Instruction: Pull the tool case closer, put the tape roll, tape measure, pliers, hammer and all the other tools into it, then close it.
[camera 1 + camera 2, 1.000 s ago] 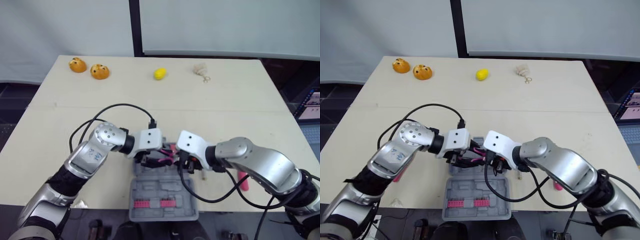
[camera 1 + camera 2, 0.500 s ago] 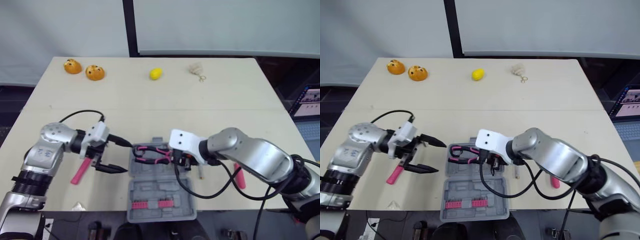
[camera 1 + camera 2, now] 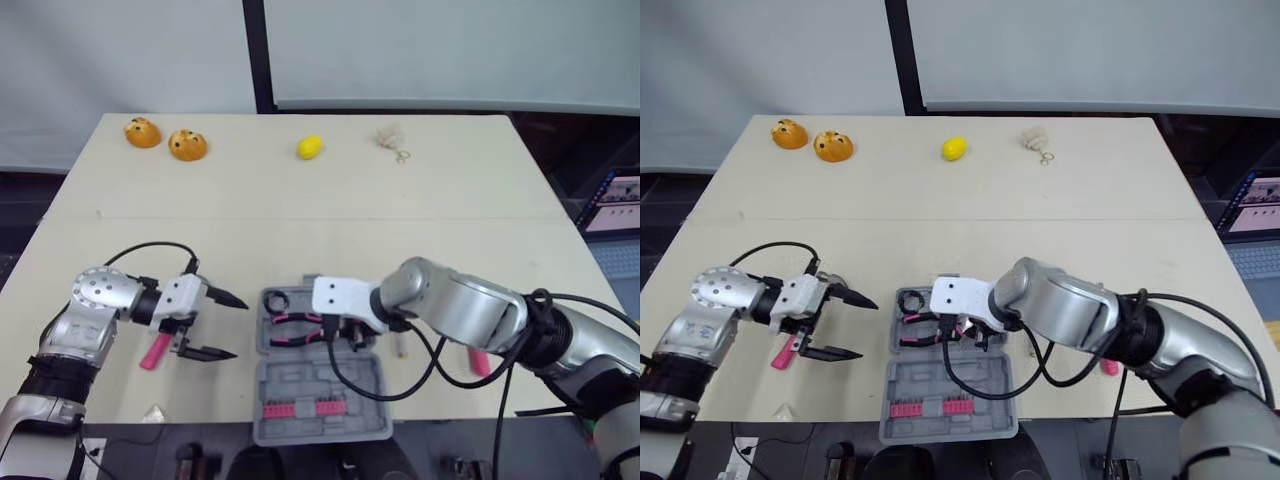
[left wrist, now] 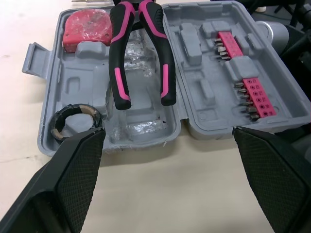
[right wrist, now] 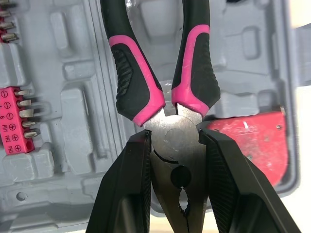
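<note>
Holding pliers: I'm clamping the right gripper [image 5: 175, 143] on the pliers [image 5: 194, 68] at the head, low over the tool case [image 3: 320, 378] tray.
Pliers axis: handles are running along the tray toward the tape roll [image 4: 73, 119] end, with the tape measure [image 4: 87, 24] sitting beside the head.
Left gripper [image 3: 240, 328]: fingers are hanging wide apart left of the case, just beside a pink-handled tool [image 3: 155, 352].
Room: I'm judging a straight drop is enough. The lid is lying near the table edge.
</note>
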Robot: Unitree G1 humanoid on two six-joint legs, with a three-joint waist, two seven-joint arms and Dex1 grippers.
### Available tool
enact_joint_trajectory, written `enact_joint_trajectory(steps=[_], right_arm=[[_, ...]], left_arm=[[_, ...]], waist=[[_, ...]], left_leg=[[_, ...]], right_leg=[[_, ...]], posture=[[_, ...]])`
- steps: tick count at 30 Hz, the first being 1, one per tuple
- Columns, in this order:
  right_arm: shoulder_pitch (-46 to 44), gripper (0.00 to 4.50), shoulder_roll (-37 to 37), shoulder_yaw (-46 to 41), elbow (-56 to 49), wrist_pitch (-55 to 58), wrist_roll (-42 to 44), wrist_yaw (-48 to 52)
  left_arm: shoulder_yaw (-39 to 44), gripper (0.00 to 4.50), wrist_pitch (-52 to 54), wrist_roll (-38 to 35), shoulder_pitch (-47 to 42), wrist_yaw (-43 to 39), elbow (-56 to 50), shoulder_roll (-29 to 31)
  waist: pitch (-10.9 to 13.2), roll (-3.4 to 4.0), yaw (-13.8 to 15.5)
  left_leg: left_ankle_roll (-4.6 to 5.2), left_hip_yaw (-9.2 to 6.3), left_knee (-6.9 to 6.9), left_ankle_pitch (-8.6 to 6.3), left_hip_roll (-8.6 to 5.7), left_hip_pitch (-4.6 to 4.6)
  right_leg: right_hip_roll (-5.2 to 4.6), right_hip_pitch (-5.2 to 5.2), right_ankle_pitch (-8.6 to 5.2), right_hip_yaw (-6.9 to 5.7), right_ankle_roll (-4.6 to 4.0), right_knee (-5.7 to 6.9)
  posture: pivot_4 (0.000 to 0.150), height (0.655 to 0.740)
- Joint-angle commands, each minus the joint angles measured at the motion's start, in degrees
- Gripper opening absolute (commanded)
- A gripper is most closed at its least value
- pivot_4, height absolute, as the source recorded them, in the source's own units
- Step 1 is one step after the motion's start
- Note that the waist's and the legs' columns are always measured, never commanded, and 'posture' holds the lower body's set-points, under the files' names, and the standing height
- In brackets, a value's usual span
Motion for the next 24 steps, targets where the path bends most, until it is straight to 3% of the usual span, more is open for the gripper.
enact_joint_trajectory(steps=[1, 24], right_arm=[[-2.24, 1.05, 1.75, 0.31, 1.25, -1.06, -1.83, 1.32], [-2.33, 1.05, 7.81, 3.27, 9.39, -3.39, -8.04, 3.15]], left_arm=[[0.04, 4.5, -3.23, 1.08, -0.84, -3.3, 2.39, 0.16], [-0.42, 4.5, -4.99, 2.1, -1.64, -1.84, 3.15, -0.95]], waist=[[0.0, 0.0, -0.04], [0.0, 0.0, -1.23]], left_leg=[[0.0, -0.01, 0.0, 0.0, 0.01, 0.0], [0.0, -0.02, 0.0, 0.0, 0.01, -0.02]], right_leg=[[0.01, 0.0, 0.0, -0.01, -0.01, 0.0], [-0.01, -0.01, 0.0, -0.03, 0.0, 0.02]], posture=[[0.15, 0.74], [0.15, 0.74]])
